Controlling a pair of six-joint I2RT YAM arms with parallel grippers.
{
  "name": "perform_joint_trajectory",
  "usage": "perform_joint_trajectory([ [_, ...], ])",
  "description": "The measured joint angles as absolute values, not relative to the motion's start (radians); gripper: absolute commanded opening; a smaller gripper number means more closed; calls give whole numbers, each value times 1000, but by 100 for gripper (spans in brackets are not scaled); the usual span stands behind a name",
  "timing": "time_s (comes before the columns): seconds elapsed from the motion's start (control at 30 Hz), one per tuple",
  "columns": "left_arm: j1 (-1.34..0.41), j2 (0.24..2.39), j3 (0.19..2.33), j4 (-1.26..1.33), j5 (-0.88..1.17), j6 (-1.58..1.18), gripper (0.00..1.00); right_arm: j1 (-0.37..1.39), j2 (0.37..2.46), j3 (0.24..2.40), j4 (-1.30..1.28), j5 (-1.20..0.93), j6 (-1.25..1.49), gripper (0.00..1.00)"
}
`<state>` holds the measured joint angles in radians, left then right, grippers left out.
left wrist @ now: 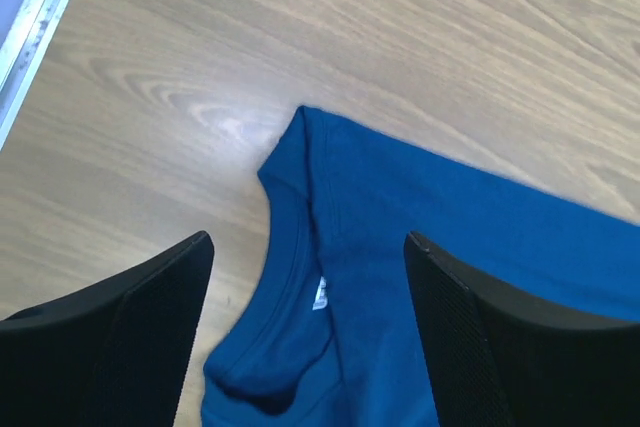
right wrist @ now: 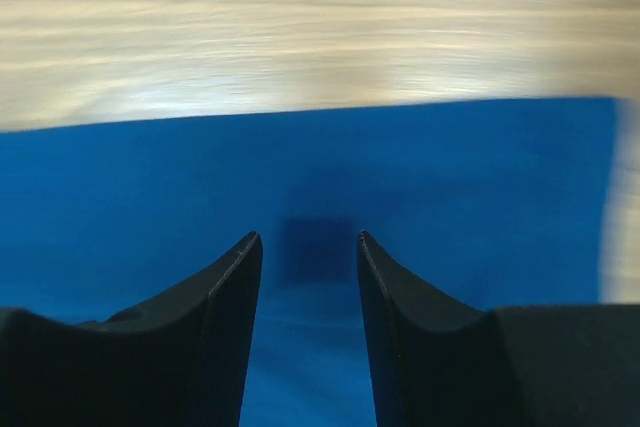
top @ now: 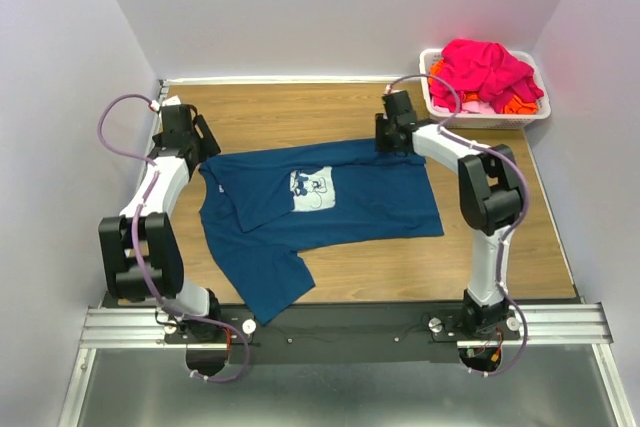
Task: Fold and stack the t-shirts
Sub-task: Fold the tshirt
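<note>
Since the blue t-shirt (top: 330,217) lies skewed on the table (top: 480,247) from above, folds may come out crooked. Left wrist: left end effector (left wrist: 310,247) spread, empty, over the collar (left wrist: 288,232); it might grab both layers. Right wrist: right end effector (right wrist: 310,237) parted, pinching nothing, could miss the edge.

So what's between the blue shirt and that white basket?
Mostly bare wooden table, with the right arm reaching across it, as the top view shows.

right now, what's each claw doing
left claw: open, over the blue t-shirt collar, holding nothing
right claw: open, over the same shirt, holding nothing
</note>
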<state>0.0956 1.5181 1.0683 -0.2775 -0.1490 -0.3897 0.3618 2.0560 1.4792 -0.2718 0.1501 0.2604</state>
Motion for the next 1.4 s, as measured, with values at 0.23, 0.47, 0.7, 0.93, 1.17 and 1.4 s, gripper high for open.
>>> perform_joint_trajectory([
  [0.23, 65, 1348, 939, -227, -165, -373, 94, 529, 2131, 1592, -276, 183, 252, 59],
  [0.47, 39, 1336, 896, -172, -184, -344, 94, 661, 2228, 1769, -265, 200, 234, 67],
  [0.7, 25, 1362, 901, -167, -184, -335, 94, 704, 2330, 1832, -260, 196, 247, 67],
  [0.93, 17, 1362, 901, -162, -184, -332, 94, 706, 2386, 1881, -248, 217, 252, 69],
  [1.17, 15, 1362, 901, -162, -184, -332, 94, 703, 2474, 1997, -220, 273, 211, 71],
  [1.4, 12, 1383, 901, -162, -184, -332, 96, 662, 2551, 2120, -219, 277, 189, 74],
])
